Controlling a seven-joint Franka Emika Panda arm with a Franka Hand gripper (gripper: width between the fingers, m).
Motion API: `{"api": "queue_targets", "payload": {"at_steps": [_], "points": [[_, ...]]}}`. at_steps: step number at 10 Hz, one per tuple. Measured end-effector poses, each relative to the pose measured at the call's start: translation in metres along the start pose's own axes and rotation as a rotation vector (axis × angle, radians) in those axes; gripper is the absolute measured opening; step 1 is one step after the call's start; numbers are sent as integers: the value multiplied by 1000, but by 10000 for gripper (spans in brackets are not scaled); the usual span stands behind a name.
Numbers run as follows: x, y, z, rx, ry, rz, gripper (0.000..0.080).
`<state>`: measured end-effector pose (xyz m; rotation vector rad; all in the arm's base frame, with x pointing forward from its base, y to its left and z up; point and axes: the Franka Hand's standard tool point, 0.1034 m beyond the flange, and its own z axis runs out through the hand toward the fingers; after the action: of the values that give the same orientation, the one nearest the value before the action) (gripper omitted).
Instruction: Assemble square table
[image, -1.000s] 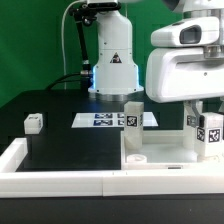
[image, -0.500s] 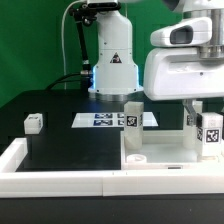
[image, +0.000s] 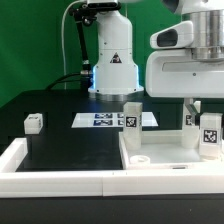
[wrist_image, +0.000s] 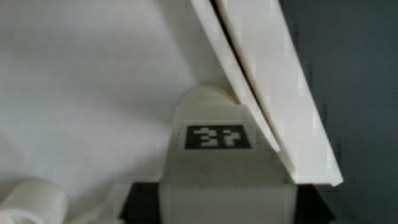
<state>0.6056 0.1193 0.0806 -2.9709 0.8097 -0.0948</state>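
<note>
jaws clamped on upright tagged leg (image: 208, 135) at white slab (image: 165, 150), exterior view's right

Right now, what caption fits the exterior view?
Tool grips a tagged leg over the white tabletop; two more legs stand upright on it.

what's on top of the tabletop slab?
Three tagged legs stand upright on the tabletop: back leg at its far corner, right leg at the exterior view's right, another between them. Small round nub near the front. Their bottom joints are covered.
</note>
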Motion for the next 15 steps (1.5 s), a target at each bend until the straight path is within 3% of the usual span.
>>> {"api": "queue_targets", "payload": {"at_steps": [8,10,11,15], "points": [[0,-1,1,3,-19,560,294],[0,-1,1,4,-18,506,541],[0,-2,1,5,-17,486,627],[3,-3,-1,15,-2,143,648]]}}
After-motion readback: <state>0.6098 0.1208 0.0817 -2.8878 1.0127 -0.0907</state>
